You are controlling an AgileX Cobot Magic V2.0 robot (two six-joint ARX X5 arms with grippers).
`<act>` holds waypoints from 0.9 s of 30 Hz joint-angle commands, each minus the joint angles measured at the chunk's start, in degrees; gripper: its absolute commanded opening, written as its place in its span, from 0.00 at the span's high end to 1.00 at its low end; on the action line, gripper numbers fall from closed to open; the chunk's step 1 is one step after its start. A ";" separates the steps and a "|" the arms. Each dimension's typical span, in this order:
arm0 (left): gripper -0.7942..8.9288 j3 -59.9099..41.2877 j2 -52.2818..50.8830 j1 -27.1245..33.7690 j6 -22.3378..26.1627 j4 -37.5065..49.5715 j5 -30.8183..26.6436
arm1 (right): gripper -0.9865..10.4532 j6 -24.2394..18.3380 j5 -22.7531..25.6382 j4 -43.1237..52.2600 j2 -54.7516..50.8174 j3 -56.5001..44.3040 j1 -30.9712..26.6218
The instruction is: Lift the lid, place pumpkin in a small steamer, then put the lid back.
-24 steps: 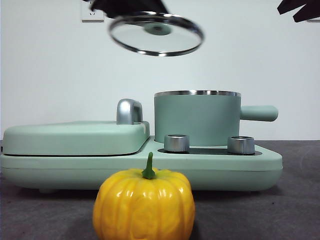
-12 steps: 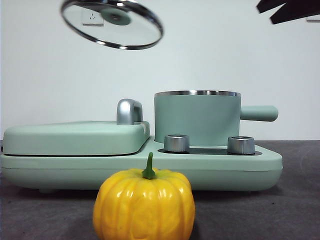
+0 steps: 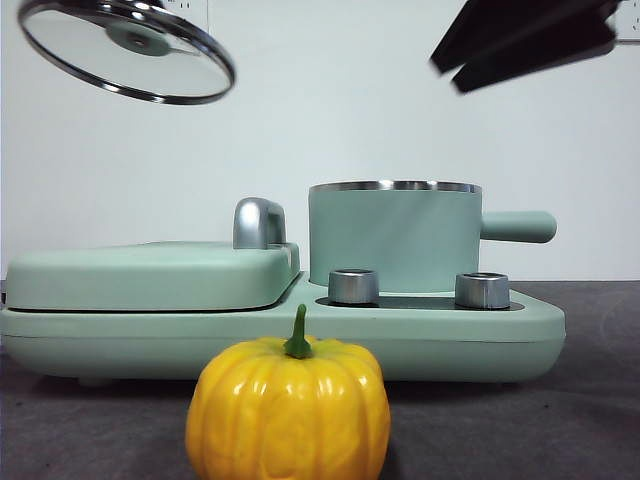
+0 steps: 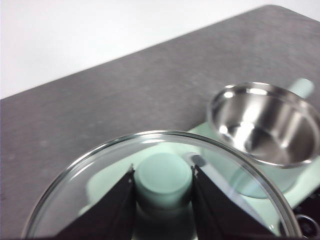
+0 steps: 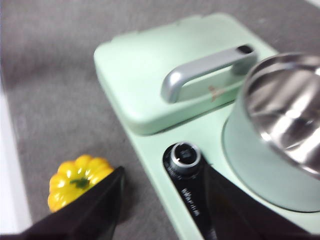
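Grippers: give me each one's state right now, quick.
Left gripper: shut on the lid by its knob, held high.
Right gripper: open, empty, above the pumpkin.

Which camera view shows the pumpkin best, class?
The front view: the pumpkin stands near and large on the table, with stem and ribs visible. The right wrist view shows it small and partly behind a jaw; the left wrist view misses it.

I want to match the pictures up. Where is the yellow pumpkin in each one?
Front view: pumpkin sits at bottom centre, on the table before the green cooker.
Left wrist view: not in it.
Right wrist view: pumpkin lies low at the left, beside a jaw.
Shared landmark: the small steamer shows in all three.
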 commanded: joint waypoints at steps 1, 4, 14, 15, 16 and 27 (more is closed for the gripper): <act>0.90 0.28 -0.74 1.55 0.26 1.27 0.02 | 0.66 -0.81 1.73 0.24 3.21 1.03 4.37; 0.90 0.22 -0.92 3.13 0.31 -0.17 0.02 | 0.64 -0.79 1.81 0.26 6.43 1.03 7.98; 0.90 0.22 -0.92 5.16 1.25 0.94 0.07 | 0.53 -0.81 3.10 0.33 16.48 1.03 16.39; 0.90 0.22 -0.92 5.16 1.25 1.31 0.04 | 0.53 -0.81 3.13 0.46 17.57 1.03 16.87; 0.90 0.22 -0.92 5.16 1.25 1.46 0.07 | 0.53 -0.81 3.13 0.61 18.56 1.03 17.20; 0.90 0.22 -0.90 5.16 1.51 2.10 0.07 | 0.49 -0.79 3.32 4.96 27.43 1.03 17.70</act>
